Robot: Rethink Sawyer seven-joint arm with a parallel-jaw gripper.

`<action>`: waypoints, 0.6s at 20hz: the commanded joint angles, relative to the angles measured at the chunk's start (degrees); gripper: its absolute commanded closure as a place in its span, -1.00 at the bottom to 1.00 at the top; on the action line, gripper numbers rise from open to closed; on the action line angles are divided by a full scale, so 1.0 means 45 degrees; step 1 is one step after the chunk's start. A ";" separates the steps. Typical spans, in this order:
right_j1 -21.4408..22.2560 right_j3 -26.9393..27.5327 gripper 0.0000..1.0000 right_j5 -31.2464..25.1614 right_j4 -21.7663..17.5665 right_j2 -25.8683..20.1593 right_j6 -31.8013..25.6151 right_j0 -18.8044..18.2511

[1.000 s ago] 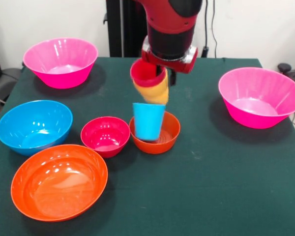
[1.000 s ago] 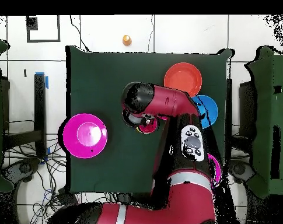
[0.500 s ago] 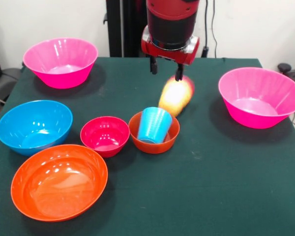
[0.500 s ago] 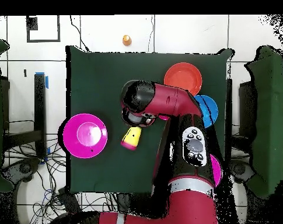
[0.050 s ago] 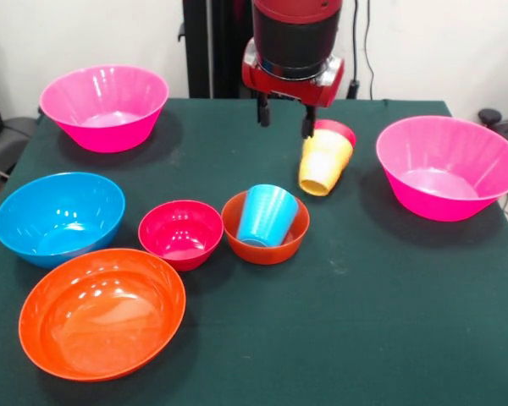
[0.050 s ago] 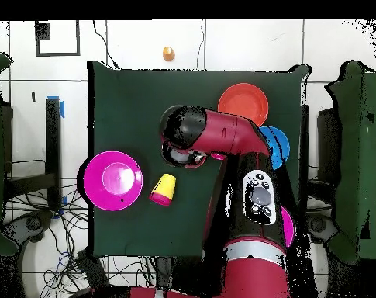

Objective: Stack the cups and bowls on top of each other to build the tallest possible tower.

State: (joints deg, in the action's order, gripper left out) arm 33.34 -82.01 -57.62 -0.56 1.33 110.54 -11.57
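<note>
**A:** Where are we on the tower?

**B:** Set back, I judge. My gripper (image 5: 284, 119) hangs at twelve o'clock with fingers spread, grasping nothing. The blue cup (image 5: 264, 215) leans tilted inside the small orange bowl (image 5: 287, 239) mid-table. The yellow cup (image 5: 324, 162) lies tipped on the cloth at about one o'clock of that bowl, with the red cup (image 5: 339, 131) at its far end, seemingly nested.

**A:** Different from a second ago?

**B:** Yes. Then I held the red and yellow cups above the blue one, which stood straighter. They have dropped and rolled toward the right pink bowl (image 5: 448, 167).

**A:** Next?

**B:** Regrasp the fallen pair; it calls for a sideways approach.
</note>
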 commanded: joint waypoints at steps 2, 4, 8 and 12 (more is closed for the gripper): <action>-0.0099 -0.0916 -1.00 0.0934 -0.0445 -0.0905 0.0066 0.0027; -0.0139 -0.0849 -1.00 0.0891 -0.0443 -0.0913 0.0028 -0.0021; -0.0260 -0.0672 -1.00 0.0695 -0.0350 -0.1015 -0.0042 -0.0121; -0.0369 -0.0555 -1.00 0.0640 -0.0372 -0.1022 -0.0063 -0.0141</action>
State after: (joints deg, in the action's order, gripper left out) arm 34.16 -82.35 -56.59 -0.59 1.34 110.54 -11.58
